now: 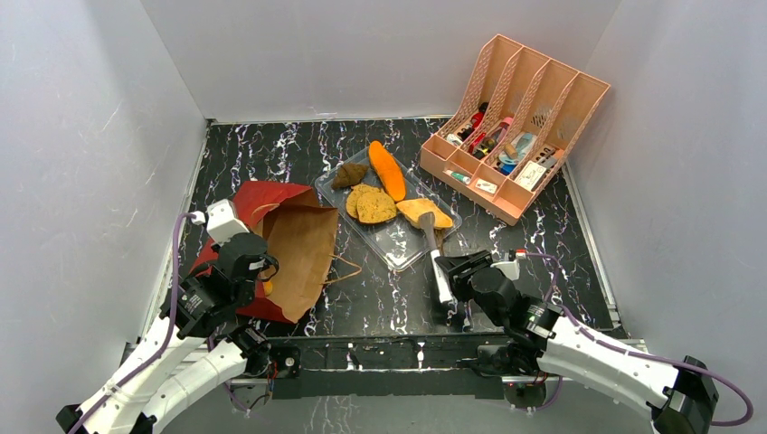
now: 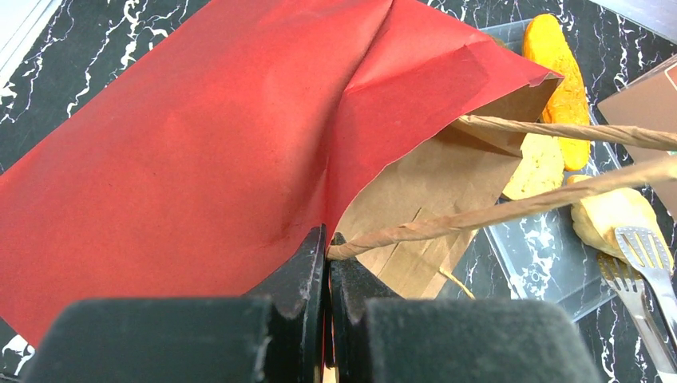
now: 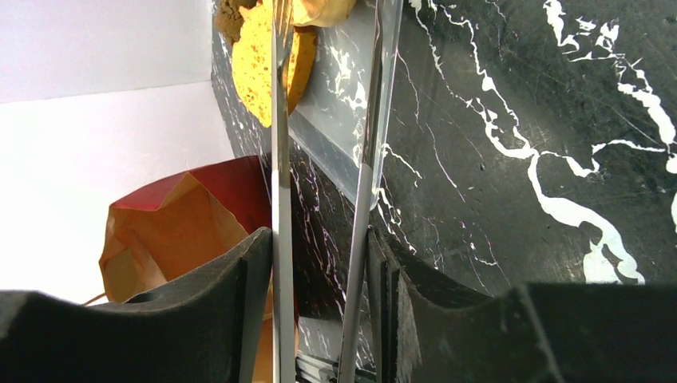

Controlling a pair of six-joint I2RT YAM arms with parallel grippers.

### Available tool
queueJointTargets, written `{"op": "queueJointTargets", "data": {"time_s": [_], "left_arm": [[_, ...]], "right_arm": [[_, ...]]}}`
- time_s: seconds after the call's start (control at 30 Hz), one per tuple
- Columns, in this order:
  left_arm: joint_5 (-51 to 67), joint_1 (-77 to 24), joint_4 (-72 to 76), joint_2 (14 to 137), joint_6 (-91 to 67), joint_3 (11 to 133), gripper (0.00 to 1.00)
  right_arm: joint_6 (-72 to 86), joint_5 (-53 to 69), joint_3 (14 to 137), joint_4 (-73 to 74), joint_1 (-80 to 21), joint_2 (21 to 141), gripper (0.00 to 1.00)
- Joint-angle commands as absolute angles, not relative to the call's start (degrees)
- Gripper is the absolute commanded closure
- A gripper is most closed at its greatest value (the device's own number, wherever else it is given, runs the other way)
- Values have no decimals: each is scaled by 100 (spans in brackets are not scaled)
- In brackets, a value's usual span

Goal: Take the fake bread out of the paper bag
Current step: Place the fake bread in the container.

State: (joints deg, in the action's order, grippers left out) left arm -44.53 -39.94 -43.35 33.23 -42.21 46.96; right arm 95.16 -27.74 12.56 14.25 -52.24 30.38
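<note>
Paper bag point(image 1: 298, 244) lies on its side on the counter point(image 1: 389, 303), just left of the clear tray point(image 1: 398, 246), with its open mouth facing the tray. Left pincer point(image 2: 328, 238) is closed, pinching the bag's twisted handle point(image 2: 495, 211). Fake bread point(image 1: 371, 204) sits on the tray: orange loaf point(image 1: 386, 169) at the far side, dark lump point(image 1: 349, 174) at the far-left corner, tan rounds mid-tray, tan piece point(image 1: 423, 212) on the right side. Right pincer point(image 3: 319, 239), on the near side of the tray, clamps metal tongs point(image 3: 281, 159), their tips over the tan piece.
</note>
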Motion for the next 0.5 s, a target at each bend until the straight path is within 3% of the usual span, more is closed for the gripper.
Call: {"op": "queueJointTargets", "data": {"time_s": [0.0, 0.47], "left_arm": [[-4477, -4016, -4298, 3296, -4166, 4860, 100], [-4376, -4017, -4413, 3279, -4166, 4944, 100]], "right_arm": [[9469, -2786, 1602, 1222, -5325, 2922, 58], [9381, -2723, 1721, 1251, -5618, 2837, 59]]}}
